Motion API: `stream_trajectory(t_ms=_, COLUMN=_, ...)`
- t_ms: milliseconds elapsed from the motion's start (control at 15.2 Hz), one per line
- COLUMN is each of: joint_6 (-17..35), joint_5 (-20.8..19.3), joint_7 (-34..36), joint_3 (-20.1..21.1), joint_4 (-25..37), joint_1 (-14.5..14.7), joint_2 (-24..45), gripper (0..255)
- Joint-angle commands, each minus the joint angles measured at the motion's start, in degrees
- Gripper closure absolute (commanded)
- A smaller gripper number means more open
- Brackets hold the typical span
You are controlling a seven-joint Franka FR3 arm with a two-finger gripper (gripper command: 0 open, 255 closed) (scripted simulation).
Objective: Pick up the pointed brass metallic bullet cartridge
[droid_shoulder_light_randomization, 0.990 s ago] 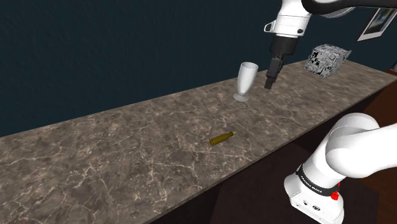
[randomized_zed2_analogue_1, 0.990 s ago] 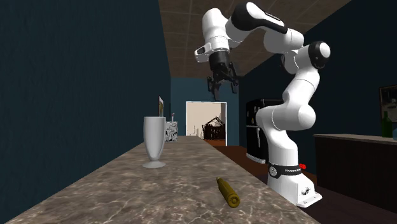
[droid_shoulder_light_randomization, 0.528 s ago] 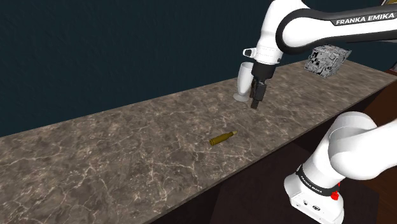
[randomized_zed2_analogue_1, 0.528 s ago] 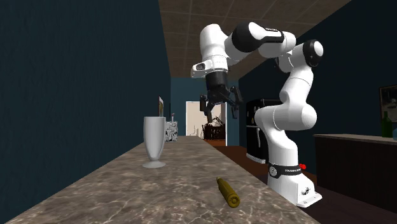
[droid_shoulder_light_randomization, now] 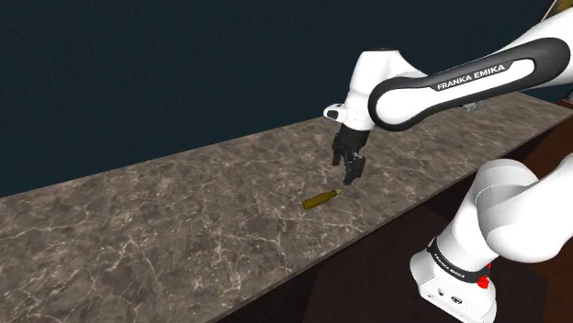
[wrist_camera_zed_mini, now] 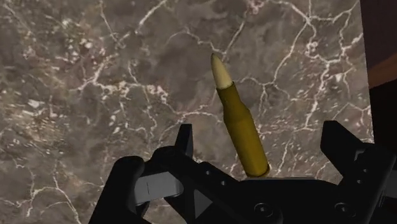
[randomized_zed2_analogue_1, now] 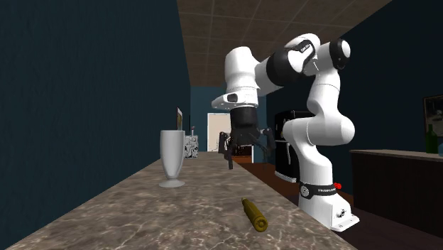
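One brass-coloured cartridge (droid_shoulder_light_randomization: pixel 322 198) lies on its side on the dark veined marble counter (droid_shoulder_light_randomization: pixel 165 229) in the shoulder view, near the counter's near edge and right of its middle. Its tip is turned to that view's upper right. The black gripper (droid_shoulder_light_randomization: pixel 353 169) hangs just above and to the right of that tip, not touching it. It is carried by the white arm (droid_shoulder_light_randomization: pixel 432 87), which bends in from the right. The stand (droid_shoulder_light_randomization: pixel 455 275) sits at the lower right, and a dark blue wall (droid_shoulder_light_randomization: pixel 165 64) runs behind the counter's far edge.

In the second exterior view, which looks along the counter (randomized_zed2_analogue_1: pixel 142 213), the cartridge (randomized_zed2_analogue_1: pixel 254 214) lies near the camera, close to the right edge. The gripper (randomized_zed2_analogue_1: pixel 248 149) hovers farther off, above the surface, with its jaws spread wide and nothing in them. A pale goblet (randomized_zed2_analogue_1: pixel 172 158) stands upright to the left, well apart from the cartridge. Far behind it are a patterned cube (randomized_zed2_analogue_1: pixel 192 145) and a lit doorway (randomized_zed2_analogue_1: pixel 231 135).

In the wrist view the cartridge (wrist_camera_zed_mini: pixel 238 121) lies flat on the marble between the two fingers (wrist_camera_zed_mini: pixel 184 143). It touches neither, and its pale pointed end is directed away from the hand. The gripper (wrist_camera_zed_mini: pixel 262 137) stands wide open and grasps nothing.
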Motion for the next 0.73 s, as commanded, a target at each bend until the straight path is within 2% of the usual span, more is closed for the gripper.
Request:
stream_trajectory(t_ms=0, joint_6=5.64, joint_5=0.2, joint_7=-5.18, joint_3=-0.6, joint_4=-1.27, joint_1=2.1, joint_2=3.41, gripper=0)
stream_trajectory(t_ms=198, joint_6=13.85, joint_5=1.27, joint_7=-12.42, joint_3=-1.23, joint_4=-2.67, joint_1=5.69, joint_2=9.06, gripper=0)
stream_trajectory(t_ms=660, joint_6=20.06, joint_5=2.85, joint_7=-14.02, joint_3=-1.82, joint_4=-4.24, joint_1=6.56, joint_2=13.77, gripper=0)
